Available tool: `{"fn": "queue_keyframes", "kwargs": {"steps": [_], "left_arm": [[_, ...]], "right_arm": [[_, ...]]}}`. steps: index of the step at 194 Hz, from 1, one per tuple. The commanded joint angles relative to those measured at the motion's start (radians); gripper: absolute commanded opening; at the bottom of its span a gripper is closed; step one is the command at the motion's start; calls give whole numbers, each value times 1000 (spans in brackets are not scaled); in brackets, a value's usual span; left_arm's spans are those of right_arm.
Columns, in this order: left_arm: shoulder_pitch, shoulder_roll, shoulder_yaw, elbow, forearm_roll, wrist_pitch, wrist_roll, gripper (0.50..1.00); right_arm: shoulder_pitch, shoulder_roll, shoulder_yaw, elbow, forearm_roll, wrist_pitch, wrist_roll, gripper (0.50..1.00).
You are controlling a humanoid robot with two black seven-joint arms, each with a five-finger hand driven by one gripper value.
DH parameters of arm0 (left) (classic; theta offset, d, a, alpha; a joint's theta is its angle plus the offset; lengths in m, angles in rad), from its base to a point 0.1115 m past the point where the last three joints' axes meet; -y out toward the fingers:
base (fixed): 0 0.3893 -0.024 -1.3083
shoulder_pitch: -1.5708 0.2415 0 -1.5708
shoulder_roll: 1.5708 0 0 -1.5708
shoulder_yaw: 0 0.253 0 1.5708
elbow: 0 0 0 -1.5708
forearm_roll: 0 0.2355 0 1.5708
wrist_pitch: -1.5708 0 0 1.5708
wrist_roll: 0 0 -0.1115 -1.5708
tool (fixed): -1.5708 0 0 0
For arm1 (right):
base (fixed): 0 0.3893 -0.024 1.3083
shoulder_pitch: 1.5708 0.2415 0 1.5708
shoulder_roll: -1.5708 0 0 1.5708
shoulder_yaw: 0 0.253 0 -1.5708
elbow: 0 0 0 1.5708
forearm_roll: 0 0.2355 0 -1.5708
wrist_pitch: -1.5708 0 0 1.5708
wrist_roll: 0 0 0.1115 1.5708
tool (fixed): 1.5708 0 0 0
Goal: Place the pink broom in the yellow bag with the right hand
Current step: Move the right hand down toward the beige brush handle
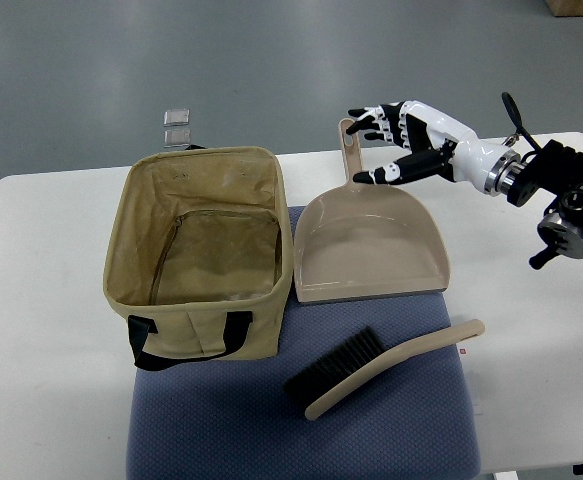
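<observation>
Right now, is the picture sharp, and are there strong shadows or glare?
Top view: sharp overall, the brush bristles distinct; light even, only soft shadows inside the bag and under the dustpan; no glare; the right hand shows no blur.

The broom, a beige-handled hand brush with black bristles, lies flat and slanted, well below the right hand, bristle end pointing away to the hand's lower left. The bag, tan fabric with black handles, stands upright and open-mouthed, empty inside, off to the left of the hand.
</observation>
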Motion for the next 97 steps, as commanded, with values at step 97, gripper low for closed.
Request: {"fn": "queue_keyframes", "kwargs": {"steps": [97], "left_arm": [[-12,0,0,-29,1,-2,2,1000]], "right_arm": [[-77,-368,-216,370,-260,92,-85,926]]}}
